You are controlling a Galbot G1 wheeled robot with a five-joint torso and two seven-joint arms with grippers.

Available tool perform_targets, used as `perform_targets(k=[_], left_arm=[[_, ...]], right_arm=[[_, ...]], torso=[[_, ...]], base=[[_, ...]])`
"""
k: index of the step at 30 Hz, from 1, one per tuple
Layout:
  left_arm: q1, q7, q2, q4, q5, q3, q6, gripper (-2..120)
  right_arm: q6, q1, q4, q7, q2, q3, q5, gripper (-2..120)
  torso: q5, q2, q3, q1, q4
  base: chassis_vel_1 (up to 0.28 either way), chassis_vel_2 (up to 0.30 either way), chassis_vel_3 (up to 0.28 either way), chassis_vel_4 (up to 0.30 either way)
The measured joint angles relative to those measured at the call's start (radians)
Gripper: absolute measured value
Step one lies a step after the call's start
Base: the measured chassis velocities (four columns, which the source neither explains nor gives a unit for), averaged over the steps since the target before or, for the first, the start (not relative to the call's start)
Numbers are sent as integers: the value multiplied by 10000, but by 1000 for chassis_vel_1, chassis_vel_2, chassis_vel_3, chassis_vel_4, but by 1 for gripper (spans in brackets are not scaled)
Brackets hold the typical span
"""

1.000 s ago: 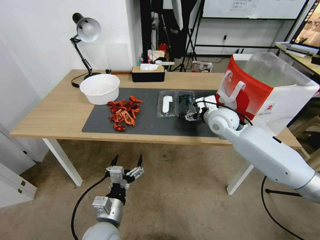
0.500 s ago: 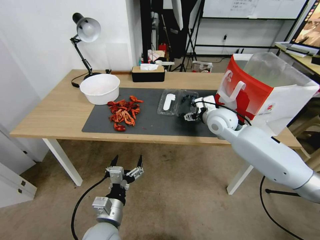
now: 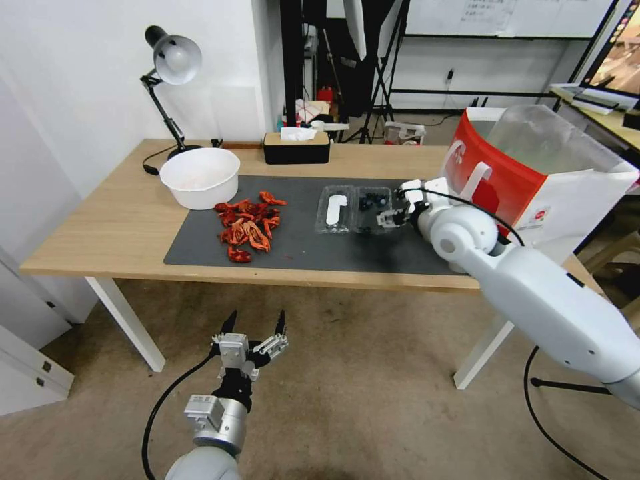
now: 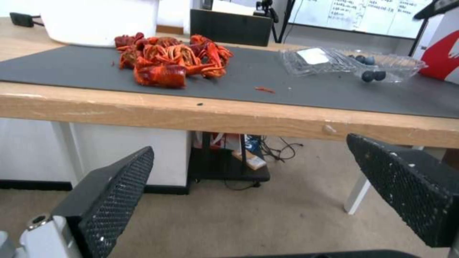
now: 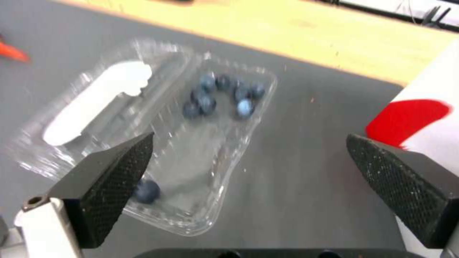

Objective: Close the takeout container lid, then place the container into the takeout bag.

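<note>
On the dark mat (image 3: 300, 247) of the bench (image 3: 120, 227), lying open and flat: the takeout container (image 3: 352, 208), its two halves side by side, long axis running across the bench from the crayfish pile (image 3: 248, 223) toward the takeout bag (image 3: 533, 180). Hovering just beside the berry-holding half, on the bag side: the right gripper (image 3: 392, 215), fingers (image 5: 110, 186) spread wide, gripping nothing. Hanging low before the bench, well apart from the container: the left gripper (image 3: 253, 323), fingers wide apart.

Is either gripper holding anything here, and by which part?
Nothing is held. The right gripper is open beside the takeout container; the left gripper is open in front of the table.
</note>
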Motion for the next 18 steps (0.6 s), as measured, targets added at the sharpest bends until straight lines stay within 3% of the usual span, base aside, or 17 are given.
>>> perform_targets(k=[5,9,10,15,18], left_arm=[[35,25,1,-48,0,3,-6,100],[55,54,5,-93,0,34,-9,100],[55,54,5,-93,0,34,-9,100],[48,70,41,-121,-12,105,-1,100],[47,70,42,-122,-11,133,6,100]], right_arm=[[1072,-1005,898,-295,-335,908,-104,100],[3144,-3139,1935,-938,-568,2499,-1007,100],[3144,-3139,1935,-938,-568,2499,-1007,100],[5007,-6221,2636,-2141,-408,4452,-2650,100],[5455,-6930,2766,-2439,-279,4942,-3097,100]], torso=[[-3,1,-1,0,-3],[0,0,-1,0,1],[0,0,-1,0,1],[4,0,-1,-1,-3],[-1,1,-2,-1,0]], base=[[0,0,0,0],[0,0,0,0],[0,0,0,0],[0,0,0,0],[0,0,0,0]])
